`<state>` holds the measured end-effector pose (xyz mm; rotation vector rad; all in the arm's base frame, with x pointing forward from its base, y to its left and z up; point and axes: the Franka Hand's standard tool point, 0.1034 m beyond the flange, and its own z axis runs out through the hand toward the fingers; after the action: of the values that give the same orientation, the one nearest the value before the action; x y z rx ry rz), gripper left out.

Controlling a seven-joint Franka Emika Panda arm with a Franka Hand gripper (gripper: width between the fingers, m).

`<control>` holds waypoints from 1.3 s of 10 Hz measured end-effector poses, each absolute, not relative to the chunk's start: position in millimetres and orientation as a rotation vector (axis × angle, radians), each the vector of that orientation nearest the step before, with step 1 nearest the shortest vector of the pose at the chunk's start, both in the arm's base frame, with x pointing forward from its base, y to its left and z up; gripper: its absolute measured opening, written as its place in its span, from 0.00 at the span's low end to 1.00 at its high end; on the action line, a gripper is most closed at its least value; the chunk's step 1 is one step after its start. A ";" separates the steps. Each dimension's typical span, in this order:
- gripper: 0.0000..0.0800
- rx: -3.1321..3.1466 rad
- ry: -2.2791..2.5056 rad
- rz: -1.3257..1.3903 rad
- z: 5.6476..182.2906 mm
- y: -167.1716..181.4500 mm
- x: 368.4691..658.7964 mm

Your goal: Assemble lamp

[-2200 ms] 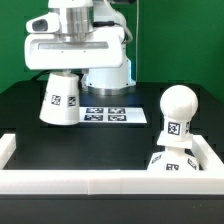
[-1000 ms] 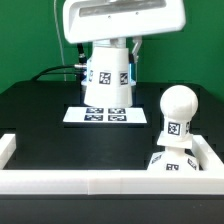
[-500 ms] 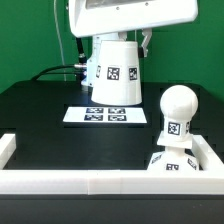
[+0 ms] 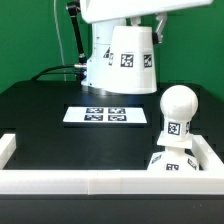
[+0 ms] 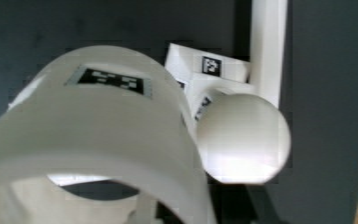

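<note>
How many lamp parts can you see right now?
3. The shade is held aloft in the gripper, above the marker board. The bulb stands upright on the base, at the exterior view's right. The gripper's fingers are hidden.

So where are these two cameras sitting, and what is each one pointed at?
Exterior view: off the arm, low by the table's white rail, looking across at the lifted shade, bulb and marker board; the arm's white body shows at top.
Wrist view: on the wrist, looking along the shade toward the bulb; no gripper fingers clearly show.
Shared: shade, bulb.
</note>
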<state>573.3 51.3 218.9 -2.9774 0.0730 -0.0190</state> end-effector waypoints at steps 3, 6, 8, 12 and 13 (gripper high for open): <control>0.06 -2.964 0.172 -0.005 227.0 89.0 579.3; 0.06 -2.960 0.225 0.000 222.4 116.0 591.5; 0.06 -2.970 0.214 -0.012 207.7 119.5 600.8; 0.06 -2.995 0.185 -0.012 173.1 108.7 606.5; 0.06 -3.000 0.186 0.004 164.4 108.2 605.3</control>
<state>605.3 108.2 164.4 -2.9999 0.1863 0.0039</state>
